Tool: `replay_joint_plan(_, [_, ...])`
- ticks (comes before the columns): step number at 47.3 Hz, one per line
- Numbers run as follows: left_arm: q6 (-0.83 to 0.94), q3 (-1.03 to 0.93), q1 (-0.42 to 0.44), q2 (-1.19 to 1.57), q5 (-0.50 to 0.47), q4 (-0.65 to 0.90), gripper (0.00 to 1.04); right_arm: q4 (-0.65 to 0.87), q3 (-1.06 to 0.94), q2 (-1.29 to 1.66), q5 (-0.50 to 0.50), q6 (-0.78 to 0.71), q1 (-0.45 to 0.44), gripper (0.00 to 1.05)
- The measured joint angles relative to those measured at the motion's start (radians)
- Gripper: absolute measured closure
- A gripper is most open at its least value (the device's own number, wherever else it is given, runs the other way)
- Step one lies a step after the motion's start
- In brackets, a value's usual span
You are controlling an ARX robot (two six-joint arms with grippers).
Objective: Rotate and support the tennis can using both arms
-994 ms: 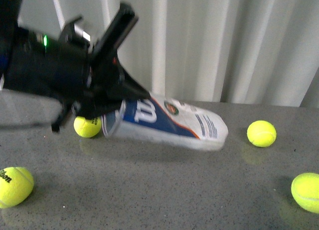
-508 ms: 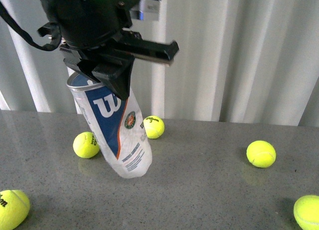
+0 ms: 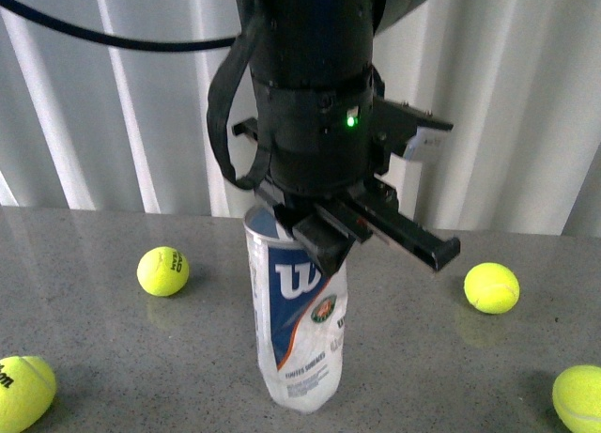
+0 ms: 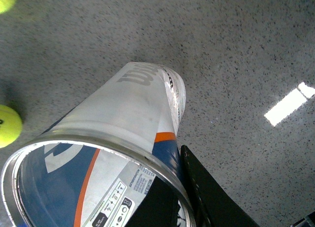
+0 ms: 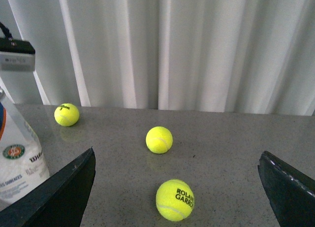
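The tennis can (image 3: 299, 330) stands nearly upright on the grey table (image 3: 141, 358), blue-and-white label facing me and base on the surface. My left gripper (image 3: 324, 245) comes down from above and is shut on its top rim. In the left wrist view one black finger (image 4: 206, 197) lies outside the metal rim of the tennis can (image 4: 133, 118), and the other shows darkly through the wall. My right gripper (image 5: 177, 197) is open, its fingers (image 5: 64, 197) spread wide. The tennis can (image 5: 17, 158) sits just beyond one of them, apart from it. The right arm is out of the front view.
Loose tennis balls lie at the left (image 3: 162, 270), front left (image 3: 23, 391), right (image 3: 491, 287) and front right (image 3: 579, 394). In the right wrist view one ball (image 5: 174, 200) lies between the open fingers, two others (image 5: 159, 139) (image 5: 67, 114) farther off. White curtain (image 3: 526, 95) behind the table.
The can has swung from lying on its side, through a tilt, to nearly upright. My left arm rose and moved right toward the table's middle while holding the rim.
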Motion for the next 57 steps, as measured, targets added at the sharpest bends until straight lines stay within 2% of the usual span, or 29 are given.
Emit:
replay_joint_plan(12, [-0.006, -0.056, -0.006, 0.009, 0.022, 0.064, 1.00, 0.000, 0.000, 0.000, 0.000, 0.000, 0.000, 0.07])
replay_joint_plan(20, [-0.036, -0.076, -0.003, 0.011, 0.062, 0.090, 0.69, 0.000, 0.000, 0.000, 0.000, 0.000, 0.000, 0.07])
replay_joint_plan(28, [-0.072, -0.072, 0.006, -0.011, 0.097, 0.090, 0.42, 0.000, 0.000, 0.000, 0.000, 0.000, 0.000, 0.07])
replay_joint_plan(34, [-0.114, -0.066, 0.020, -0.053, 0.124, 0.107, 0.17, 0.000, 0.000, 0.000, 0.000, 0.000, 0.000, 0.07])
replay_joint_plan(38, [-0.142, -0.066, 0.031, -0.089, 0.153, 0.132, 0.05, 0.000, 0.000, 0.000, 0.000, 0.000, 0.000, 0.07])
replay_joint_plan(48, [-0.277, -0.137, 0.060, -0.201, 0.220, 0.243, 0.07, 0.000, 0.000, 0.000, 0.000, 0.000, 0.000, 0.07])
replay_joint_plan(57, [-0.481, -0.280, 0.076, -0.335, 0.195, 0.473, 0.07, 0.000, 0.000, 0.000, 0.000, 0.000, 0.000, 0.07])
